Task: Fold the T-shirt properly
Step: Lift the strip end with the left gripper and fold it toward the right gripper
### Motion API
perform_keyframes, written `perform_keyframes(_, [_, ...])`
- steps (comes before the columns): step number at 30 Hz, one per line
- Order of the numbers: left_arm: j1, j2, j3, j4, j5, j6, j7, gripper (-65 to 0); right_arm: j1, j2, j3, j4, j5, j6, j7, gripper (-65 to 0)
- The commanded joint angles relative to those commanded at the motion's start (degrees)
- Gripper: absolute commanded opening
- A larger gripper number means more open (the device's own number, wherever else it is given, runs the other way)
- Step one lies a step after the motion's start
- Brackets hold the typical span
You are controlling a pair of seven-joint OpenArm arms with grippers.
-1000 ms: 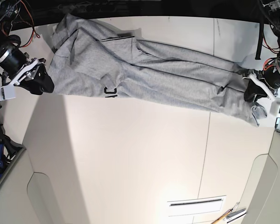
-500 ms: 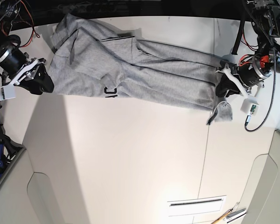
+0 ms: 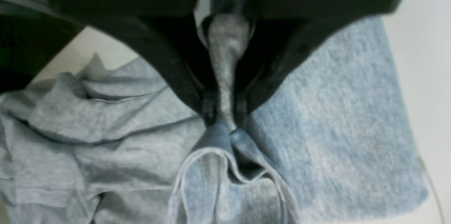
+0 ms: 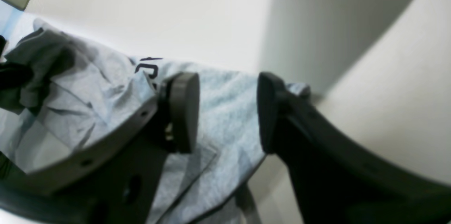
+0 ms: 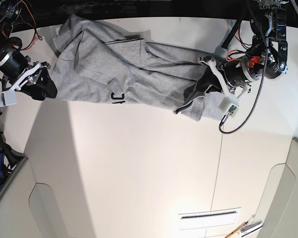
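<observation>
Cloth is pinched in the left end effector (image 5: 204, 89), a gathered end of the grey T-shirt (image 5: 154, 82) pulled up between its fingertips, while the right end effector (image 4: 229, 111) gapes, gripping nothing, over the other end. The shirt lies bunched in a long strip across the far part of the tabletop (image 5: 139, 163). My worry is that so narrow a pinch, dragged sideways, could skew the layers and set creases into the fold.
</observation>
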Motion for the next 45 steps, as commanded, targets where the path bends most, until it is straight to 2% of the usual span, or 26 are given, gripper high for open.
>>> perform_keyframes(2, [0.0, 1.6, 0.0, 0.0, 0.0, 0.0, -0.4, -62.9, -0.2, 0.0, 0.9, 0.0, -0.7, -0.57, 0.0, -38.3])
perform_keyframes(5, [0.0, 2.8, 0.3, 0.0, -0.5, 0.0, -0.4, -43.6, -0.9, 0.0, 1.2, -1.2, -1.1, -0.81, -0.4, -37.2])
perform_keyframes(7, [0.3, 3.2, 1.1, 0.0, -1.3, 0.0, -0.3, -28.9, -1.8, 0.0, 1.2, -3.1, -0.1, -0.81, -0.4, -28.9])
perform_keyframes(8, [0.3, 3.3, 1.6, 0.0, -2.2, 0.0, -0.3, -25.1, -2.3, 0.0, 1.2, -4.3, 0.3, -0.76, -0.5, -25.1])
perform_keyframes(9, [0.3, 3.2, 2.3, 0.0, -2.9, 0.0, -0.3, -24.4, -2.4, 0.0, 1.2, -5.8, 0.9, -0.74, -1.0, -23.1])
perform_keyframes(14, [0.3, 3.3, 6.9, 0.0, -4.2, 0.0, -0.4, -24.4, -2.4, 0.1, 1.2, -13.7, 3.8, -0.46, -3.5, -23.0])
perform_keyframes(16, [0.3, 3.3, 8.0, 0.0, -4.3, 0.0, -0.4, -24.4, -2.4, 0.0, 1.1, -16.0, 5.5, 0.61, -3.9, -23.0])
perform_keyframes(17, [0.3, 3.3, 8.1, 0.0, -4.8, 0.0, -0.4, -24.4, -2.4, 0.0, 1.1, -16.7, 6.1, 0.61, -4.2, -23.0])
perform_keyframes(20, [0.3, 3.3, 8.1, 0.0, -6.9, 0.0, -0.6, -24.4, -2.4, 0.0, 1.1, -17.2, 6.5, 0.63, -4.6, -23.0])
perform_keyframes(23, [0.3, 3.5, 8.1, 0.0, -7.0, 0.0, -0.6, -24.4, -2.4, 0.0, 1.1, -17.2, 8.7, 1.46, -6.6, -23.0])
perform_keyframes(29, [0.1, 3.5, 7.9, 0.0, -6.8, 0.0, -1.0, -24.4, -2.4, 0.0, 1.1, -17.2, 12.6, 1.88, -9.8, -23.1])
perform_keyframes(32, [0.1, 3.5, 7.2, 0.0, -6.7, 0.0, -1.0, -24.4, -2.4, -0.3, 0.5, -17.2, 12.8, 1.86, -10.1, -23.1])
perform_keyframes(38, [0.1, 3.5, 6.4, 0.0, -6.8, 0.0, -1.0, -24.5, -2.4, -3.8, -3.9, -17.2, 11.8, 1.88, -10.3, -23.1])
perform_keyframes(43, [0.1, 3.5, 6.4, 0.0, -6.8, 0.0, -1.0, -24.5, -2.3, -4.1, -5.5, -17.2, 11.2, 1.88, -9.8, -23.3])
perform_keyframes(44, [0.1, 3.5, 6.4, 0.0, -6.8, 0.0, -1.0, -24.5, -2.3, -4.1, -5.5, -17.2, 11.2, 1.88, -9.8, -24.2])
perform_keyframes(45, [0.1, 3.5, 6.4, 0.0, -6.8, 0.0, -1.0, -24.5, -2.3, -4.1, -5.5, -17.2, 11.2, 1.9, -9.8, -28.9])
